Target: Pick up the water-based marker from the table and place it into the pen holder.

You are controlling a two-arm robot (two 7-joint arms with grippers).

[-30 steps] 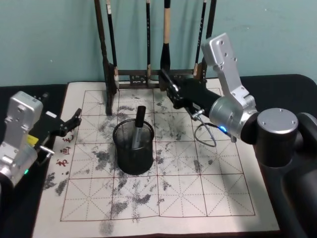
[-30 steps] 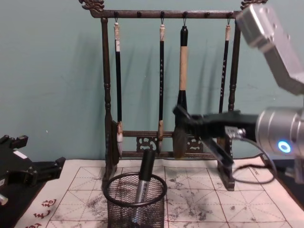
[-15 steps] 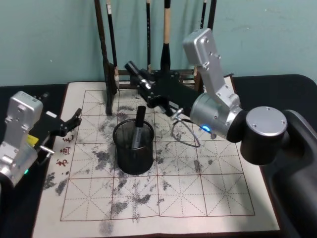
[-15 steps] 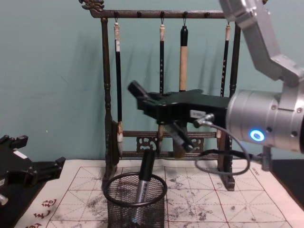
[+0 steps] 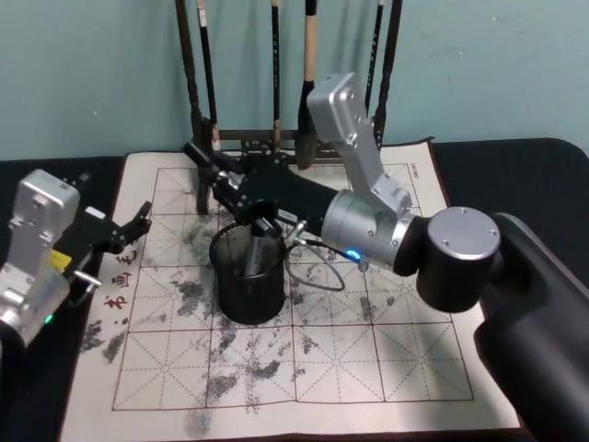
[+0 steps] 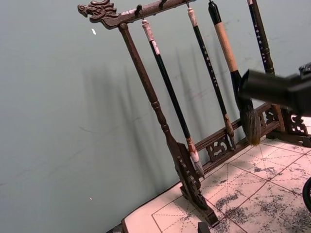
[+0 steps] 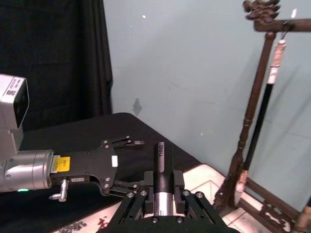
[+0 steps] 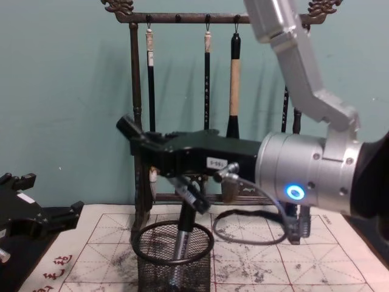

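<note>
Pen holder: the small round black wire-mesh pen holder [image 5: 247, 293] stands upright on the cream calligraphy mat with red grid lines [image 5: 368, 359], which covers the dark tabletop [image 5: 46, 173].
Right tool: the right tool [image 7: 164, 188] hangs just above the pen holder, reaching in from the holder's right. Its fingers are closed onto the marker's silver barrel.
Marker: the black-capped silver water-based marker [image 7: 163, 156] is clamped in the right tool and tilted. Its cap end is high and off to the left of the pen holder, and its lower end is just above the holder's mouth.
Second marker: 1 more black-and-silver marker [image 8: 184, 224] leans inside the pen holder, its cap sticking out over the rim. I cannot tell whether the held marker's lower end touches that cap.
Left tool: the left tool [image 5: 140, 226] rests well to the left of the pen holder at the mat's edge, fingers spread apart, holding nothing.
Brush rack: the tall dark wooden brush rack [image 8: 135, 91] with 4 hanging brushes [image 8: 234, 79] stands behind the pen holder.
</note>
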